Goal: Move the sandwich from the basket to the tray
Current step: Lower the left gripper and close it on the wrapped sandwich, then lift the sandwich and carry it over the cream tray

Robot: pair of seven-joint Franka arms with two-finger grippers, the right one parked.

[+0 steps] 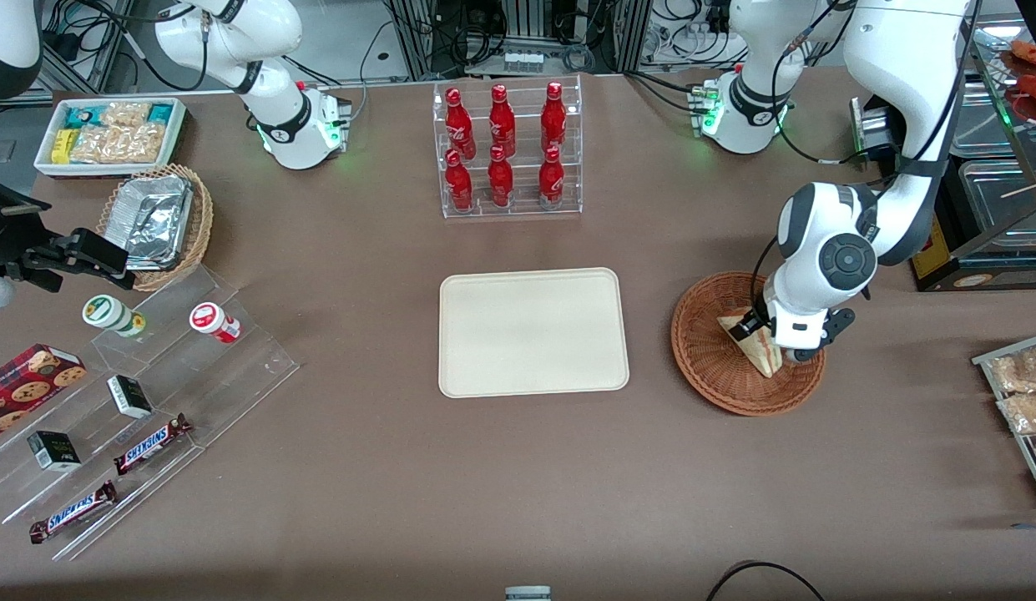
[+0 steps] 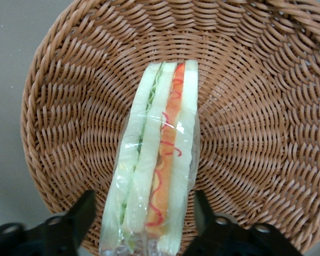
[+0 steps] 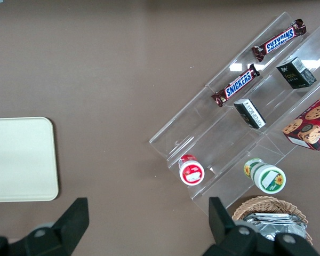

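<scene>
Brown tabletop: basket point(image 1: 718, 367) holds sandwich point(image 2: 154, 170) lengthwise between open jaws, seemingly untouched.

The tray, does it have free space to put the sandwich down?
Yes. The tray is bare from rim to rim. The table strip between it and the basket is also free. The gripper is open around the sandwich in the basket, so that spot is crowded.

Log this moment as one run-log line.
phase: grasp | hand: open, straddling sandwich | sandwich: in basket | tray: bare
</scene>
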